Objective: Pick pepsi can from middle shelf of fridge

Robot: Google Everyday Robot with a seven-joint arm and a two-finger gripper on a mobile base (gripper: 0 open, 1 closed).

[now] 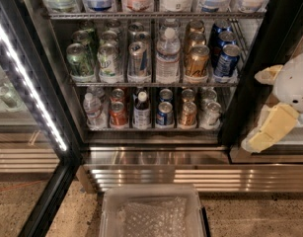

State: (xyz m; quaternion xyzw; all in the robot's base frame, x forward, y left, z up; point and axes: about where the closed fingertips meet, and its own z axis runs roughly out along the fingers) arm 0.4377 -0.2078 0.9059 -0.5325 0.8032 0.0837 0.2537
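Observation:
The fridge (240, 107) stands open, with a black frame. Its middle shelf (156, 83) is a wire rack with rows of green, silver and gold cans and a clear water bottle (168, 56). The blue pepsi cans stand in the rightmost row, and the front pepsi can (226, 60) has two more behind it. My gripper (252, 110) is at the right edge of the camera view, outside the fridge and in front of its right frame. It is lower than the pepsi can and to its right. Its cream fingers (273, 128) are spread apart and hold nothing.
A top shelf (156, 15) holds larger bottles and cans. A lower rack (151, 127) holds shorter red and blue cans and small bottles. A white LED strip (30, 85) runs down the left. A ribbed steel base (190, 177) and a clear plastic bin (151, 211) lie below.

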